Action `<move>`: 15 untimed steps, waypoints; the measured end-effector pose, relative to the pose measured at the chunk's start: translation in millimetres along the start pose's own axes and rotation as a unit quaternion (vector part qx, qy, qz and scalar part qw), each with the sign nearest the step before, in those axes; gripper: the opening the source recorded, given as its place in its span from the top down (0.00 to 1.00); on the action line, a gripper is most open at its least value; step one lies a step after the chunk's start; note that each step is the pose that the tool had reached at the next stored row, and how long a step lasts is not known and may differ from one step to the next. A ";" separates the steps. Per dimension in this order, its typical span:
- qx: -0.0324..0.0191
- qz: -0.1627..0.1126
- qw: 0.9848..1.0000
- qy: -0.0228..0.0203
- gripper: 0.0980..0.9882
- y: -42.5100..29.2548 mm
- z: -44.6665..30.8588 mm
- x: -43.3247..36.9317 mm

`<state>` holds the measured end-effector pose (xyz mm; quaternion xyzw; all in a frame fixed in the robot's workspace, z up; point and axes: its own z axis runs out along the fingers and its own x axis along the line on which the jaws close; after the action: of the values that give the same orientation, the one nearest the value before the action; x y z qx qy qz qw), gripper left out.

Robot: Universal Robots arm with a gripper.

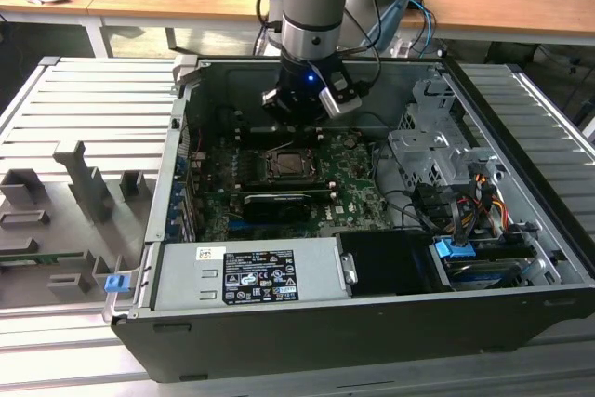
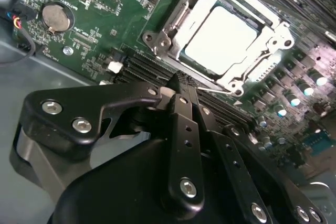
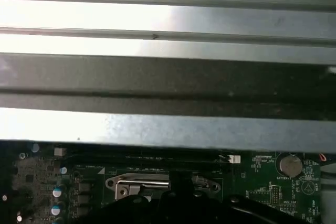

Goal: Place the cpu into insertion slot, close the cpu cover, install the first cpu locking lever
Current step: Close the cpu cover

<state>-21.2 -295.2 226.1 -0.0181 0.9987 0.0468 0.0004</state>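
Green circuit board, mounted flat in an open computer case; case rests on a ribbed grey tabletop.

Item 1, the insertion slot: square socket with silvery rim, near the middle of the board. In the exterior view it lies just below the arm's tool.

Item 2, the cpu: pale metallic square, seated inside the slot, lying flat.

Item 3, the cpu cover: silvery frame with central window, apparently lowered around the chip; whether it is fully flat cannot be told. A thin wire locking lever can be made out at the socket's edge, angled up, not yet latched down.

Item 4, the gripper: black fingers pressed together, holding nothing, tips poised just beside the socket's near edge, above the long dark memory slots. In the exterior view the gripper hangs over the board behind the socket.

Also present: a coin battery on the board, a grey power supply at the case front.

Risks, as judged: closed tips pressing down off-line could strike the memory slots or scrape the cover frame; a cover not fully seated could pinch the chip when a lever is driven home; a thin lever could slip off the narrow tips.
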 end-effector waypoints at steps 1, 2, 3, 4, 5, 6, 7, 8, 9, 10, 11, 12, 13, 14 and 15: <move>0.000 0.000 1.000 -0.001 0.99 0.4 -2.5 4.1; 0.000 0.000 1.000 -0.002 0.99 0.6 -4.3 5.9; 0.000 0.000 1.000 -0.003 0.99 0.9 -5.9 7.7; 0.000 0.000 1.000 -0.004 0.99 1.1 -7.9 9.6; 0.000 0.000 1.000 -0.004 0.99 1.6 -8.5 10.1; 0.000 -0.002 1.000 -0.005 0.99 2.3 -8.6 10.1; 0.000 -0.008 1.000 -0.004 0.99 2.3 -8.0 10.0; 0.000 -0.014 1.000 -0.004 0.99 2.4 -7.3 10.0; 0.000 -0.018 1.000 -0.004 0.99 2.3 -6.5 9.7; -0.001 -0.019 1.000 -0.004 0.99 2.2 -6.2 8.8; -0.002 -0.019 1.000 -0.004 0.99 2.2 -6.0 7.6; -0.004 -0.019 1.000 -0.004 0.99 2.2 -5.8 6.5; -0.007 -0.019 1.000 -0.004 0.99 2.2 -5.4 5.2; -0.008 -0.019 1.000 -0.005 0.99 2.2 -5.1 4.7; -0.009 -0.019 1.000 -0.005 0.99 2.2 -4.9 4.7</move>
<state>-25.9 -293.6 231.1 -0.0367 0.9977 0.0560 0.0058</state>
